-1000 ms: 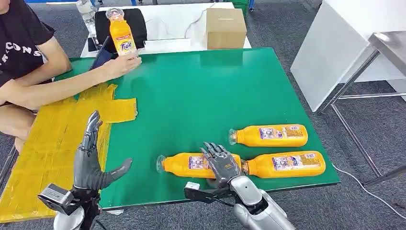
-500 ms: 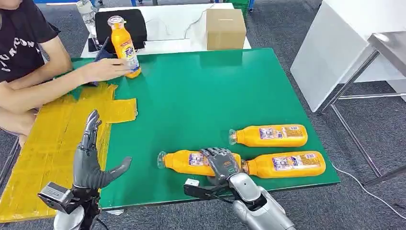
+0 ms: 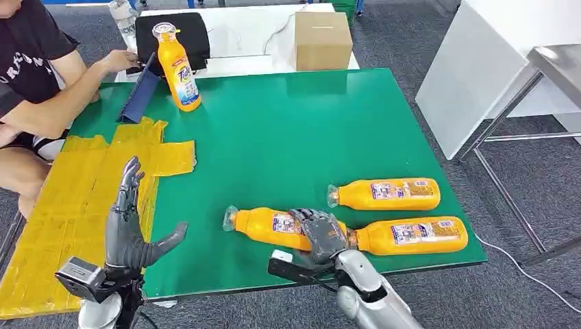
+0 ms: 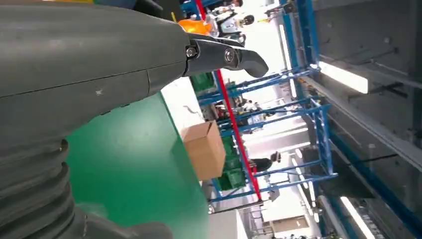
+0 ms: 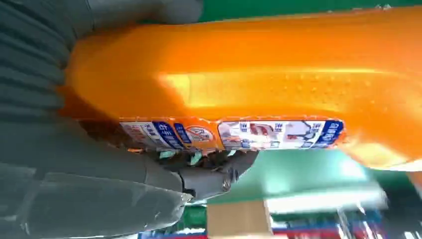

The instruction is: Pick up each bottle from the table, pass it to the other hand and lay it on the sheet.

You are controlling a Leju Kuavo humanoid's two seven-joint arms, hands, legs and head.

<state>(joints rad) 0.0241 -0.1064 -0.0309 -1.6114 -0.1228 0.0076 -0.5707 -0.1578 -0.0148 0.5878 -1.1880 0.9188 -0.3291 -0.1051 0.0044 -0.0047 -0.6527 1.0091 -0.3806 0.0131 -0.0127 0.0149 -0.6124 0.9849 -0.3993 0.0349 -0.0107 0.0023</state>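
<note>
Three orange bottles lie on the green table [image 3: 274,137] near its front right. My right hand [image 3: 320,234] grips the nearest bottle [image 3: 264,226] around its middle; the bottle is slightly slanted, its cap pointing left. In the right wrist view my fingers [image 5: 209,174] wrap under this bottle [image 5: 278,84] by its label. The other two bottles [image 3: 387,194] [image 3: 414,235] lie just to the right. A fourth bottle [image 3: 177,68] stands upright at the back left. My left hand [image 3: 130,229] is held upright and open over the edge of the yellow sheet [image 3: 75,199].
A person [image 3: 41,89] sits at the table's left, one hand reaching behind a blue panel [image 3: 140,92]. A cardboard box [image 3: 322,40] and a black bag [image 3: 195,31] sit on the white table behind. A white panel and a metal table stand to the right.
The person set the upright bottle down, let go and drew the hand back. My right hand closed around the nearest bottle, which now lies slightly slanted. My left hand barely moved.
</note>
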